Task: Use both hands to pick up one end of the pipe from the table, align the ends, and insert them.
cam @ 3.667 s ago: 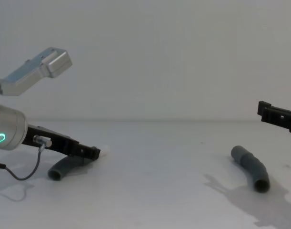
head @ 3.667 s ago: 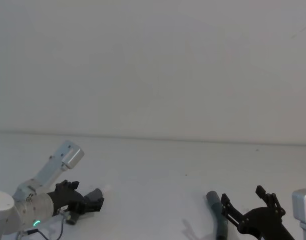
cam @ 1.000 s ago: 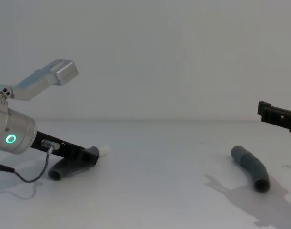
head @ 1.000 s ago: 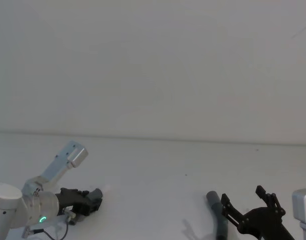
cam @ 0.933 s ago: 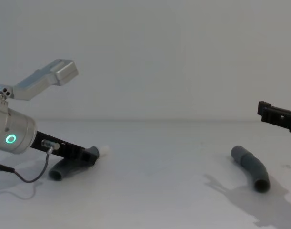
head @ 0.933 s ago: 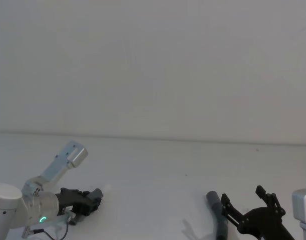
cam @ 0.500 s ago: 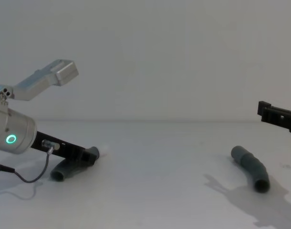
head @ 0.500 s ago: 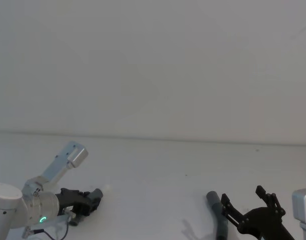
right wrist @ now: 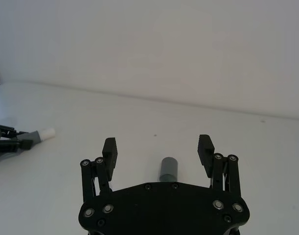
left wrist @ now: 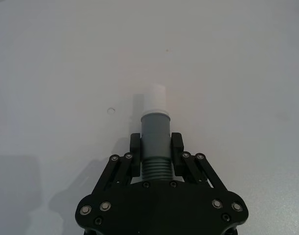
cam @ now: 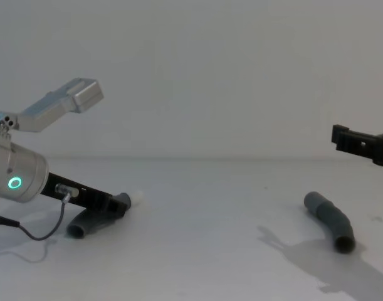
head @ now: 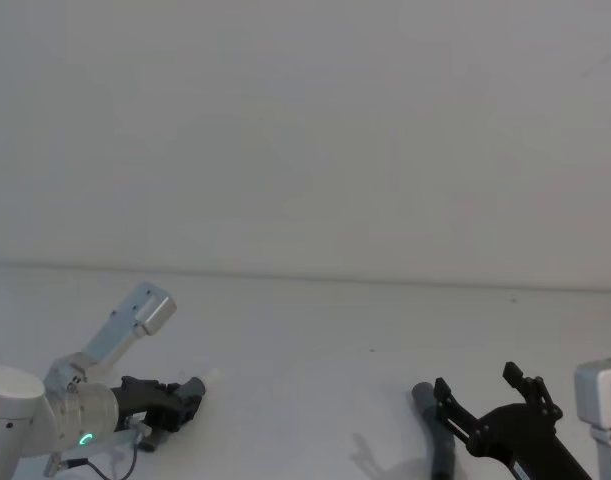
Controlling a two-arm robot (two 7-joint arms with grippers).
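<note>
Hose [left wrist: 154, 125] in left pincer [left wrist: 156, 143]; right pincer [right wrist: 157, 144] spread; white table [cam: 216, 241] between.

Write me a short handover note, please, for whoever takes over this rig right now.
Left claw: shut on the grey corrugated hose piece with the white tip, low over the white table on the robot's left side.
Right claw: open, hovering above the second curved grey hose piece, which lies on the table on the right side, untouched.
Done: the left grasp.
Left to do: lower and close the right claw on its piece, lift both, align them and push them together.
</note>
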